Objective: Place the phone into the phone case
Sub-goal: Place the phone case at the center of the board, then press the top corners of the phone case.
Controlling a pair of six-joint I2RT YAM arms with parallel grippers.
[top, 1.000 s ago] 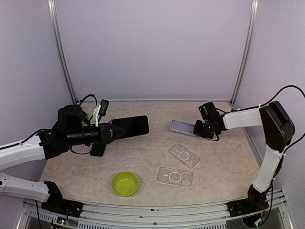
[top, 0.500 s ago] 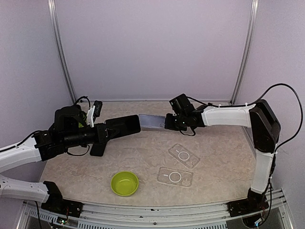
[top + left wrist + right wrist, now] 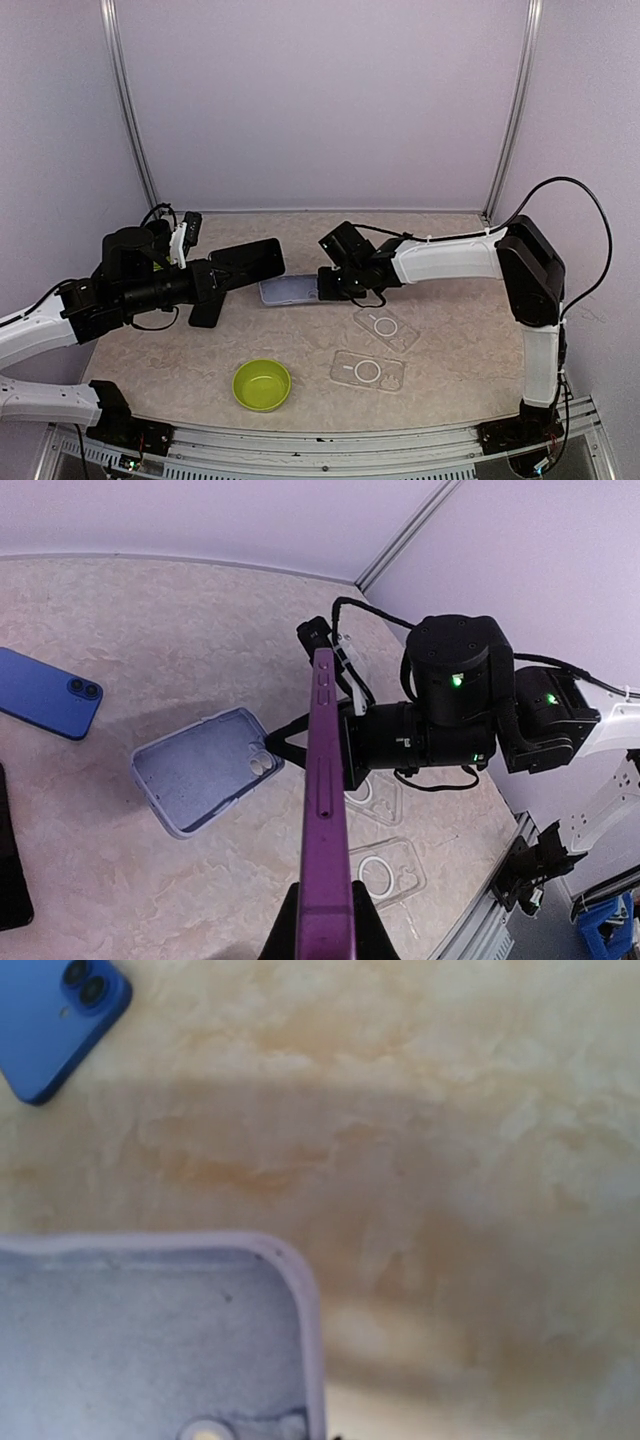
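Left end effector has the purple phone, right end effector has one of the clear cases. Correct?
Not quite. The right end effector grips the opaque lavender case, not a clear one; the left wrist view shows it. The farther clear case and the nearer clear case lie on the table. The left end effector does hold the purple phone.

Green bowl (image 3: 262, 385) near front; upper clear case (image 3: 385, 326) beside lower clear case (image 3: 367, 371) (both flat); blue phone (image 3: 45, 692) camera-up.
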